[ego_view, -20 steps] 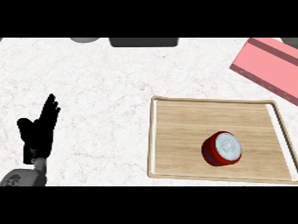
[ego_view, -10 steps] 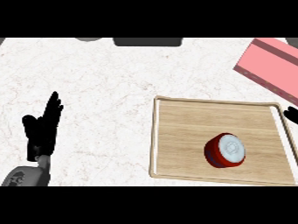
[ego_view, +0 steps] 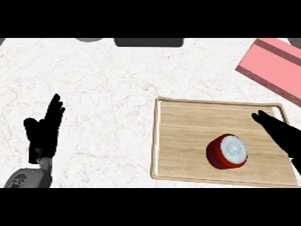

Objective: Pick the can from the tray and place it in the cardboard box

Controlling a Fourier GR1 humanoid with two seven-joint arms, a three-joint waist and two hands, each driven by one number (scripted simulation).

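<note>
Nearest you, at the lower left, the robot's left hand (ego_view: 43, 132) rests over the white marbled surface (ego_view: 114, 79). It is open, fingers straight and pointing up, well apart from everything else. At the lower right, the right hand (ego_view: 291, 142) comes in over the right side of the flat, light wooden tray (ego_view: 178, 132). Its fingers are straight and hold nothing. The short red can (ego_view: 227, 152) with a pale round top sits in the tray's near right part, just left of that hand, and you can see a strip of bare wood between them. Beyond the tray's far right corner lies the pink rectangular box (ego_view: 283, 70), set askew. At the surface's far edge you have a dark grey rectangular object (ego_view: 148, 42) and, left of it, part of a grey round one (ego_view: 89, 39).
</note>
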